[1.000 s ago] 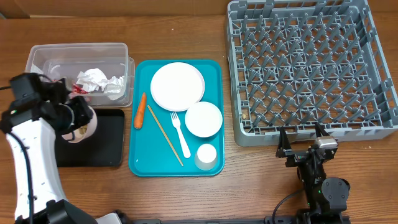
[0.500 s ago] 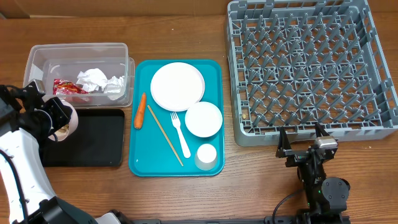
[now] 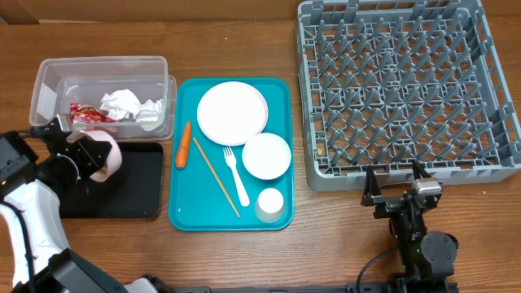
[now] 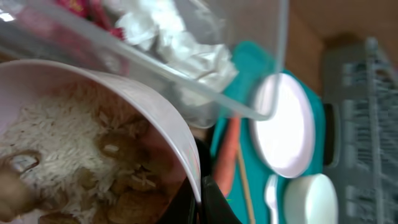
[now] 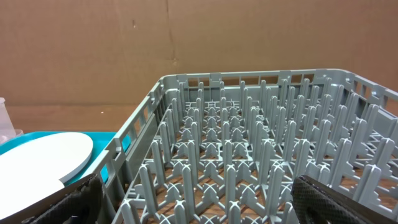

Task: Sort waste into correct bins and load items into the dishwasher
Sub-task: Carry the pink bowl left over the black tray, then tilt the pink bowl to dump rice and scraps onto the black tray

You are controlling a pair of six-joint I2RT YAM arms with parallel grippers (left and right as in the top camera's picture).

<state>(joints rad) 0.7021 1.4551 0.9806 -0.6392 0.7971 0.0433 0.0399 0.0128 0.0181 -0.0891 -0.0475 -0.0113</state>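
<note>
So the left pincer (image 3: 85, 156) is clamped tight on the rim of a pale pink bowl (image 3: 102, 156), and the wrist view shows the bowl is far from empty; white rice and brown food scraps (image 4: 81, 155) are piled inside.

The bit that matters: the bowl hangs tilted over the far left corner of the shallow black tray (image 3: 138, 191); the bare tray floor runs out to the right of it and back toward the robot. The clear tub (image 3: 49, 77) is just beyond, its near wall right beside the bowl's rim, with crumpled napkins (image 3: 130, 106) and a red wrapper (image 3: 85, 115) already in it. From overhead the bowl's mouth looks turned back toward the wrist rather than down. My guess is the next move is a roll of the wrist to dump the food in the tray, and it'd need to stay clear of that tub wall and the tray's left edge or rice ends up on the bench.

The right pincer (image 3: 396, 185) is spread wide with nothing in it, parked at the front wall of the grey dish rack (image 3: 342, 175), well away from all this; it's a left arm job.

The rest is waiting on the teal tray (image 3: 181, 213): the carrot (image 3: 184, 144), wooden stick (image 3: 216, 187), fork (image 3: 236, 175), plate (image 3: 232, 112), second bowl (image 3: 266, 155) and small cup (image 3: 270, 201).
</note>
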